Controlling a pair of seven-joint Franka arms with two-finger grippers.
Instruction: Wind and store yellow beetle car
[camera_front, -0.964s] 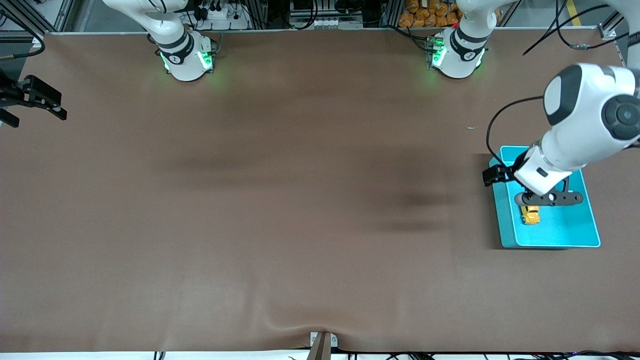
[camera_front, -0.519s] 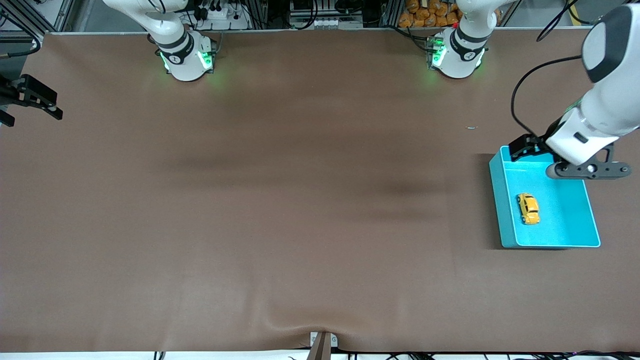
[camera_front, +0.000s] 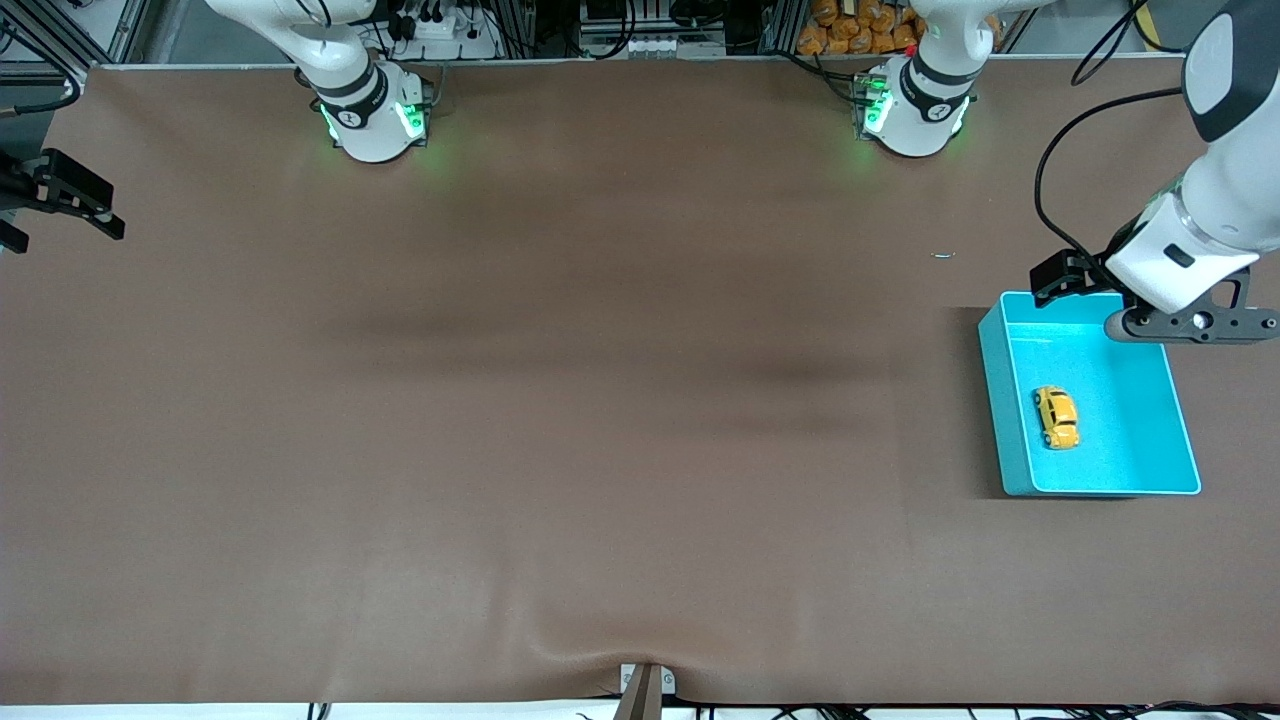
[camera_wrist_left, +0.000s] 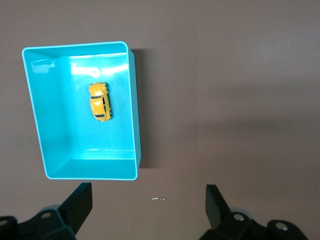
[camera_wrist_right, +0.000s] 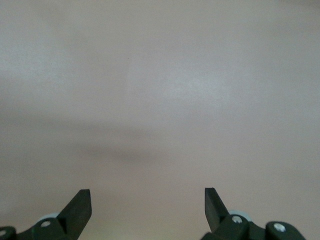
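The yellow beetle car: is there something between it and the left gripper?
Nothing visible. The yellow beetle car lies uncovered in the turquoise bin; the left gripper is open, up near the bin's edge.

One camera looks down from high up, facing both robots. The left wrist camera looks down on the turquoise bin (camera_wrist_left: 86, 110), which both show. The right wrist camera sees only table (camera_wrist_right: 160, 100).

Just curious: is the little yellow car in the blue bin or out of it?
In. The car lies on the bin's floor, upright, with nothing gripping it.
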